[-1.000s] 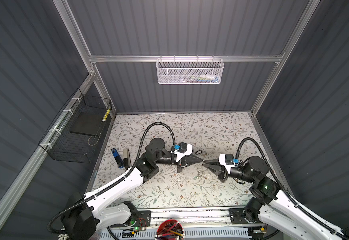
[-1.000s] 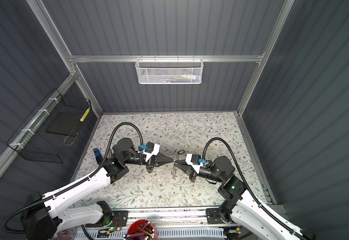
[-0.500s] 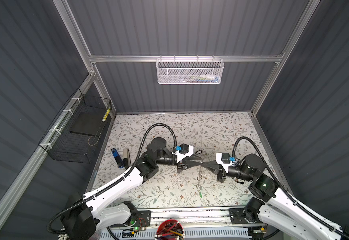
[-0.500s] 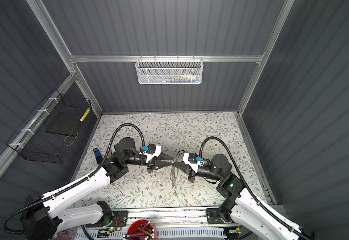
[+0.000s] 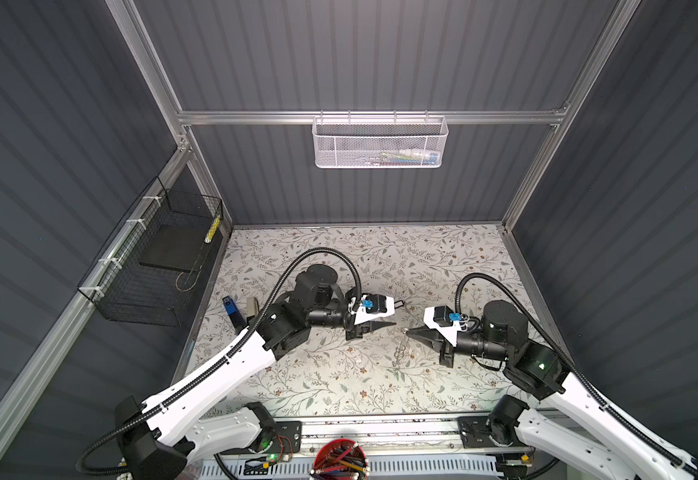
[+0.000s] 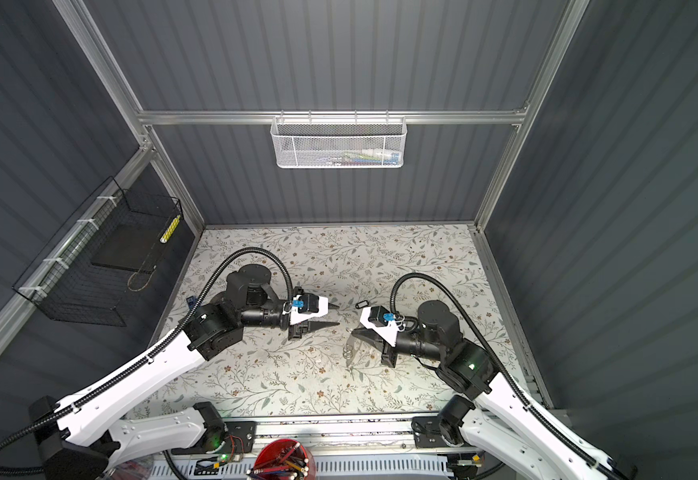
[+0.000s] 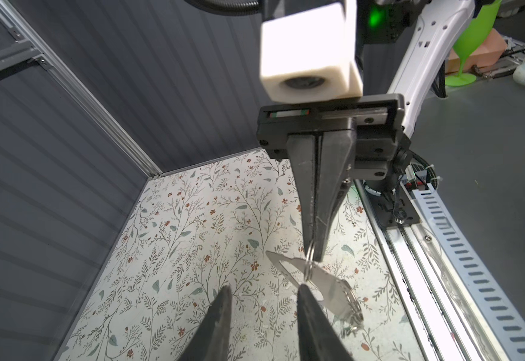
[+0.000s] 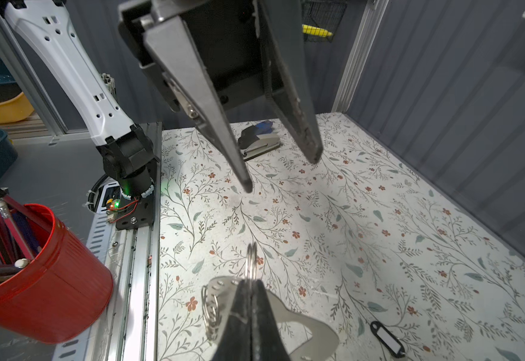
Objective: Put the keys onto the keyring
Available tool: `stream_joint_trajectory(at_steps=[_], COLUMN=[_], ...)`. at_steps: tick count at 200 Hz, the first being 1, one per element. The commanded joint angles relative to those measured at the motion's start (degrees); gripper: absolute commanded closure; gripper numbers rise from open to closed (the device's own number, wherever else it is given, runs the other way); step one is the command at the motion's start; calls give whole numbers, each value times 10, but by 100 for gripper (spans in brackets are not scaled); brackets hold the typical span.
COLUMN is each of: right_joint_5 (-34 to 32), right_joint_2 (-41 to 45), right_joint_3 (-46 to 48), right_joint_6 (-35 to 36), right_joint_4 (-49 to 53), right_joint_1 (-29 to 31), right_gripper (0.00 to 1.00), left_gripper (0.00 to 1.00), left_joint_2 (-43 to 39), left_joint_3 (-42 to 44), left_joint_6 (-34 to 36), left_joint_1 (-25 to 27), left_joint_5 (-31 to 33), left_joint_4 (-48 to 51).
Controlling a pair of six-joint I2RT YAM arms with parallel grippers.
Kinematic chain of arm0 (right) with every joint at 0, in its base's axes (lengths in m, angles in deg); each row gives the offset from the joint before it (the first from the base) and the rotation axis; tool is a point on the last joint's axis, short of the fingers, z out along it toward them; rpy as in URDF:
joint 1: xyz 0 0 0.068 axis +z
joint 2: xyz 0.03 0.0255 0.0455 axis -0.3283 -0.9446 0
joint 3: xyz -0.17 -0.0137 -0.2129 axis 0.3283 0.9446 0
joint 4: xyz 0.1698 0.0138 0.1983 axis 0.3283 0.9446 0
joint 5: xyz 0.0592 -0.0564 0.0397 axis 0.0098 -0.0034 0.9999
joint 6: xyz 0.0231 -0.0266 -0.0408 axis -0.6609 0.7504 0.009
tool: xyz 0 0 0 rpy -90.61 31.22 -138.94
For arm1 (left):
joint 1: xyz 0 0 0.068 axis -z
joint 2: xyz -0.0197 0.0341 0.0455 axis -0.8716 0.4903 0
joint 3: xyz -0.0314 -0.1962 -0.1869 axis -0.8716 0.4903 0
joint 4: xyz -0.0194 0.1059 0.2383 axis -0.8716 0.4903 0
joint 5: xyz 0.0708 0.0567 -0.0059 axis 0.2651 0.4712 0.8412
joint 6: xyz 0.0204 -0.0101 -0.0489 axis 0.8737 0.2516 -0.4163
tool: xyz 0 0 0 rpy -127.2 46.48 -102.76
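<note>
The keyring is a flat grey metal D-shaped loop with holes along one edge. It hangs tilted well above the table in both top views. My right gripper is shut on a thin wire ring that passes through the keyring. My left gripper stands open and empty, facing the right gripper a short gap away from the keyring. One of the keys shows by its black-framed white tag, which lies on the table behind the grippers.
A stapler lies at the table's left side. A red cup of pencils stands off the front rail. A black wire basket hangs on the left wall. A white mesh basket hangs on the back wall.
The two grippers met tip to tip. Since then the left gripper has opened, and the right gripper has closed on the ring.
</note>
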Motion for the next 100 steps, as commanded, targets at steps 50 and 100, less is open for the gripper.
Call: stream_joint_trajectory(at_steps=[50, 100], right_joint_5=[9, 16], right_joint_2=[-16, -22], right_joint_3=[-28, -30], right_joint_6=[10, 7], right_joint_4=[17, 11], right_joint_1=[2, 2], right_gripper=[100, 100], left_gripper=[64, 68], left_joint_2=[28, 48], left_joint_3=[-50, -64], left_joint_6=[56, 69], left_joint_1=[48, 66], left_joint_5=[61, 84], left_joint_4=[85, 105])
